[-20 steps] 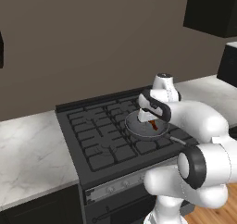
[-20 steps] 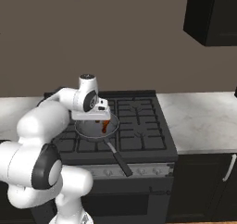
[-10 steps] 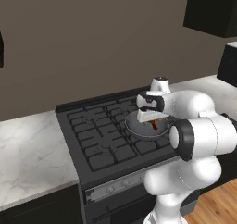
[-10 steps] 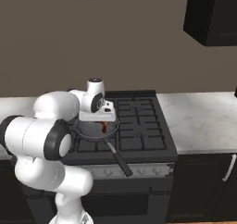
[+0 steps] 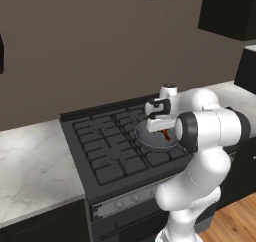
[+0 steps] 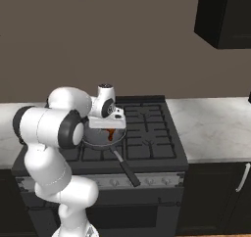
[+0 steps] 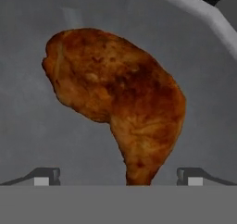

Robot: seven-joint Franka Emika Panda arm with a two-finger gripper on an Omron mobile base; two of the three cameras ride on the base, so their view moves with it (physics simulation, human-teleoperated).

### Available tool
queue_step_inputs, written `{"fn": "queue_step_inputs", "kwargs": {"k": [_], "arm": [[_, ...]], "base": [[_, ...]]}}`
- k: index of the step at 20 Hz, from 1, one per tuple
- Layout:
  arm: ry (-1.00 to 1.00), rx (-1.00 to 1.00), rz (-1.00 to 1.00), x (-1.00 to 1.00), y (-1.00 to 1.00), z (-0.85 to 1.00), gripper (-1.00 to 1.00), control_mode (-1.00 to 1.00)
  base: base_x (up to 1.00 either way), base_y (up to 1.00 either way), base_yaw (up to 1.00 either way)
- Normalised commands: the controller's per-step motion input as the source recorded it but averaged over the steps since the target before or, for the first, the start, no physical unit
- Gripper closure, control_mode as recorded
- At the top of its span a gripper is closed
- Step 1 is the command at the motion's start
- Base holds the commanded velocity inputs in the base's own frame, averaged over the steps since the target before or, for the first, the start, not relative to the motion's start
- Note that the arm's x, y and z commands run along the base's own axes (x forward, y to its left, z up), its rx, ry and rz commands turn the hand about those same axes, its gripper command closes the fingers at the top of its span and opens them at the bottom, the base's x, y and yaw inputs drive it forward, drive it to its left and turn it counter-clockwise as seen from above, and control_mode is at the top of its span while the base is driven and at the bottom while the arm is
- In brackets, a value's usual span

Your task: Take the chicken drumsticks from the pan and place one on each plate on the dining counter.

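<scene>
The gripper (image 7: 115, 176) hangs low over the pan (image 6: 98, 137) on the black stove (image 5: 110, 146), jaws spread wide either side of the reddish-brown drumstick (image 7: 115, 102) lying inside.

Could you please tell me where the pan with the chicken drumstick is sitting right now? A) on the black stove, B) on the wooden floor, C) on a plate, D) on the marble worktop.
A: the pan holding the drumstick rests on the black stove's burner grates, with the open claw directly above it.
</scene>
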Motion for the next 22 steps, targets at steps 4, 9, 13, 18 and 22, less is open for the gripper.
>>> {"fn": "queue_step_inputs", "kwargs": {"k": [4, 9, 13, 18, 22], "arm": [[0.00, 0.00, 0.00, 0.12, -0.01, -0.19, -1.00, -1.00], [0.00, 0.00, 0.00, 0.02, -0.01, -0.23, -1.00, -1.00], [0.00, 0.00, 0.00, 0.00, 0.00, -0.21, -1.00, -1.00], [0.00, 0.00, 0.00, -0.08, 0.01, -0.14, -1.00, -1.00], [0.00, 0.00, 0.00, -0.20, 0.18, -0.24, 1.00, -1.00]], "base": [[0.00, 0.00, 0.00], [0.00, 0.00, 0.00], [0.00, 0.00, 0.00], [0.00, 0.00, 0.00], [0.00, 0.00, 0.00]]}}
